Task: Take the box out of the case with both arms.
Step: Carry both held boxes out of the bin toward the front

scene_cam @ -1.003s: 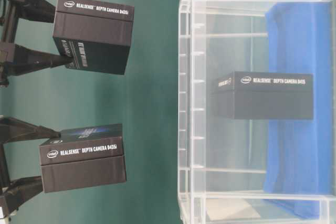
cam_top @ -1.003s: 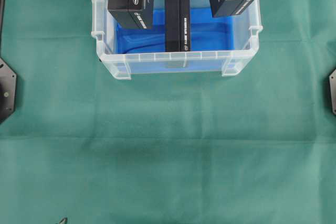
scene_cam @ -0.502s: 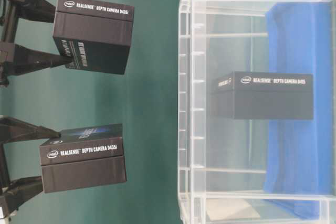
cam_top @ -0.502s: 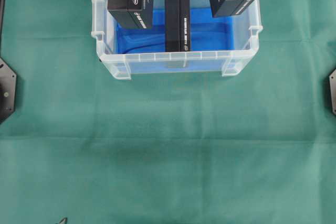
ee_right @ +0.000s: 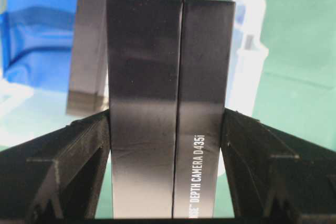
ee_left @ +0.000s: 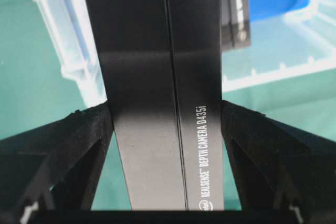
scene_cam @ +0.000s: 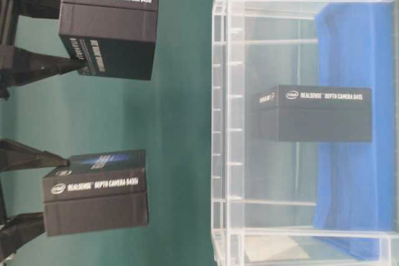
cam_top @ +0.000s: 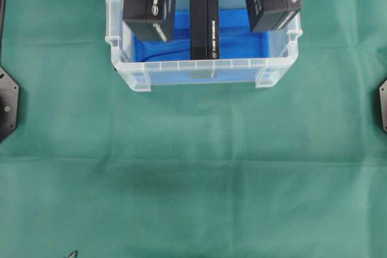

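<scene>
Green cloth [cam_top: 193, 173]; boxed claws [ee_left: 167, 129] above case [cam_top: 205, 67].

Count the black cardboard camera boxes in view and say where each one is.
3. One black cardboard box stands in the clear plastic case; the left gripper and right gripper each hold one above it.

A green cloth [cam_top: 193, 179] covers the counter; the clear case [cam_top: 202, 72] sits directly on it near the far edge.
</scene>
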Controlling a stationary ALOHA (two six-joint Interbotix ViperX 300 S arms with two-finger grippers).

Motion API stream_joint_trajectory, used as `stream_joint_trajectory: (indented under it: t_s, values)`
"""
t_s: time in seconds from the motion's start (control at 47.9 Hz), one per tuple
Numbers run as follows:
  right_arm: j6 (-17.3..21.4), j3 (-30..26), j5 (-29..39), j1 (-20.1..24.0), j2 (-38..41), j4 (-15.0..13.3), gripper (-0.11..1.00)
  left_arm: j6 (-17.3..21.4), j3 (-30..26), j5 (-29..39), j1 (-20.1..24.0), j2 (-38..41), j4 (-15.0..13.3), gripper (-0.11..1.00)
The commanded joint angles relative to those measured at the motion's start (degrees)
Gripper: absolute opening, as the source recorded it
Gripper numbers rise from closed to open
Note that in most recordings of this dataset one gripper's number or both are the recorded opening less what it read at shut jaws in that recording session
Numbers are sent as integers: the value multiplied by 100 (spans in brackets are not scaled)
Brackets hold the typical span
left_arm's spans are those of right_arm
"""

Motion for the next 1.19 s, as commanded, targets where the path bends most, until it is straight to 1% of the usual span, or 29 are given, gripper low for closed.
stream_joint_trajectory:
  t_s: [0.0,0.146,0.251,0.481,0.731,0.982,1.17]
  values:
    - [62,-176,26,176,-220,0,65,-97,-132,44,-176,-158,-9,63]
    - [141,-176,229,510,-229,0,65,-466,-105,44,-431,-158,-9,63]
    - [343,-176,466,835,-229,-9,65,-756,-53,53,-738,-167,0,63]
    - [1046,-167,571,1714,-229,-53,65,-1600,193,35,-1415,-255,26,63]
    - [1723,-158,571,2399,-202,-62,65,-2443,387,0,-2145,-308,26,63]
    - [2294,-158,580,2900,-176,-70,65,-2962,404,-9,-2637,-299,26,63]
    - [2654,-167,668,3146,-158,-132,65,-2979,475,0,-2751,-308,70,63]
